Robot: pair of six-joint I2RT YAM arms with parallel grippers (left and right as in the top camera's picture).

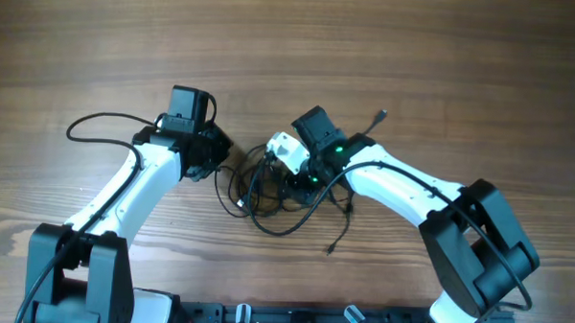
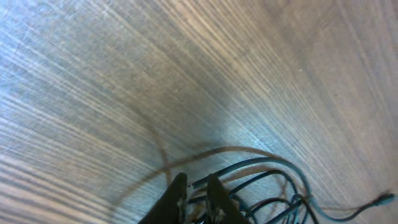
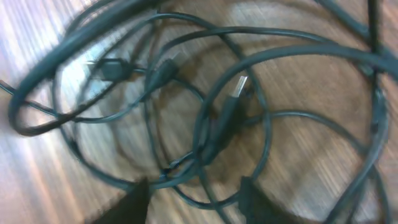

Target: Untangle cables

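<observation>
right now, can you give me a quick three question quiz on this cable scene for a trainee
1. True or false: the cables lie tangled together on the table.
2. In the right wrist view, the right gripper has its jaws: A) spread apart above the cables B) clamped on a plug C) out of view.
3. Fill in: the table top looks like ____.
Key: 1 true; 2 A; 3 wood.

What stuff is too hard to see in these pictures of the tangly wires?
1. Overhead: where the cables cross. They are too small, and the right arm covers part of them.
2. Left wrist: whether the left end effector grips a cable. The bottom edge cuts it off.
3. Right wrist: which cord lies on top. Blur smears them.
</observation>
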